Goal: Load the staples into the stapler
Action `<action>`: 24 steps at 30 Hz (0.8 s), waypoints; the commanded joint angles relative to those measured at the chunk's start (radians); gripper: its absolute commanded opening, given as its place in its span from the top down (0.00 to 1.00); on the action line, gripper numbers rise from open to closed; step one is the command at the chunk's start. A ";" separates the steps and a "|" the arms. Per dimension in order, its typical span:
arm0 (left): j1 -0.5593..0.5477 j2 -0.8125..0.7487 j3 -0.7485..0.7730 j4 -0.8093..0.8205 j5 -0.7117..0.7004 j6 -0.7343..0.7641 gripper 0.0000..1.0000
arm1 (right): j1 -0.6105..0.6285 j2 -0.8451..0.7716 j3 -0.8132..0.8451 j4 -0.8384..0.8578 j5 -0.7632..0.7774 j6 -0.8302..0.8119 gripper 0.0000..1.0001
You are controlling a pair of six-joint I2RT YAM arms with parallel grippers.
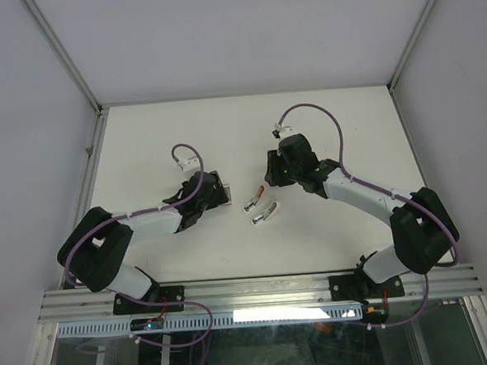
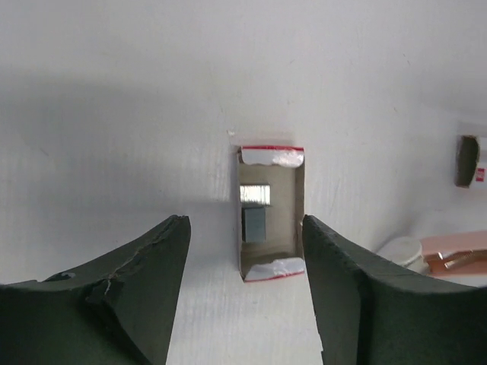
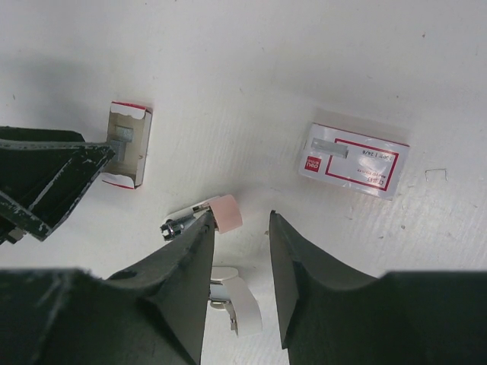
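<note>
- Staples (image 2: 255,195) lie as two short silvery strips in the open tray (image 2: 283,228). The tray sits flat on the table (image 2: 114,114), ahead of the left arm.
- Left gripper (image 2: 243,220) hangs low over the tray with its fingers (image 2: 144,289) apart. The tray is in the gap, one pad right at its edge and the other clear of it, so nothing is clamped.
- Two small staplers lie on the table between the two arms, one pink and one white. They are near the tray but not touching it.
- Right gripper (image 3: 241,220) hovers over the staplers with fingers (image 3: 304,274) parted. Part of the white stapler shows between them, and they grip nothing that I can see.
- Sleeve (image 3: 354,160), printed red on white, lies on the far side of the staplers from the tray.
- Step in hand, as I judge it, is taking a strip of staples out of the tray; loading is not yet begun. I cannot tell whether either stapler's channel is open.
- The next move calls for a fine pinch on a thin strip inside a walled tray.
  - The pads look broad for that space.
  - The light tray may slide or lift with the strip.
  - The stapler to be loaded will likely need steadying by the right gripper.
</note>
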 commanded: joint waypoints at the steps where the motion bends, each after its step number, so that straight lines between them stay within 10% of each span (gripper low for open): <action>1: -0.002 -0.080 -0.058 0.088 0.123 -0.075 0.36 | -0.004 -0.044 0.013 0.031 0.008 0.011 0.62; 18: -0.003 0.026 -0.084 0.318 0.359 -0.103 0.31 | -0.004 -0.058 0.022 0.030 -0.021 0.015 0.62; 24: 0.010 -0.095 -0.133 0.262 0.219 -0.057 0.30 | 0.019 -0.015 0.078 0.059 -0.155 -0.085 0.63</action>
